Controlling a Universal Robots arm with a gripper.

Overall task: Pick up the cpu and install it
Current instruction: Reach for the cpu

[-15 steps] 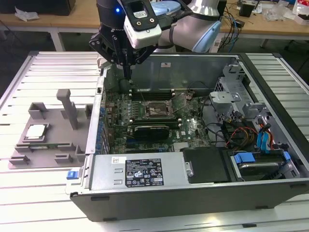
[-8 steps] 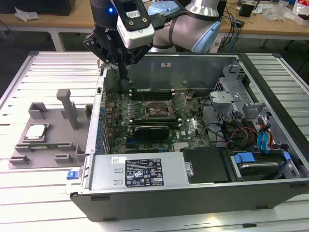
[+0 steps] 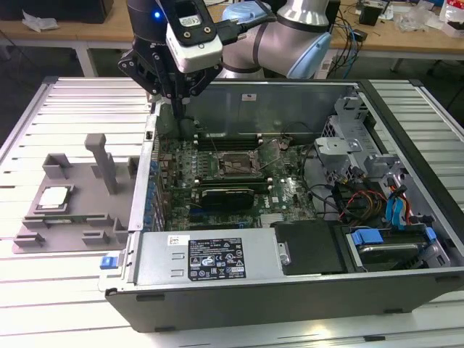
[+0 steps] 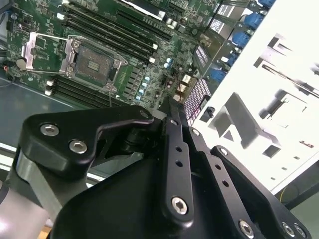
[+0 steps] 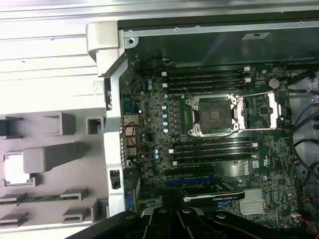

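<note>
Cpu (image 3: 54,197) lies untouched in its gray holder (image 3: 81,212) on the desk (image 3: 43,290), at the exterior view's left. We see the claw (image 3: 178,110) closed, empty, above the case's (image 3: 217,301) far corner. The socket (image 5: 215,115) is empty, so pickup and install both remain.

The robot arm (image 3: 304,32) is cut off at the exterior view's top edge; the lower-centre label (image 3: 216,259) is unreadably small.

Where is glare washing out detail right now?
Second wrist view: the parts tray is blown out to white. First wrist view: the cpu glares white, outline readable. Exterior view: evenly lit, no washout.
</note>
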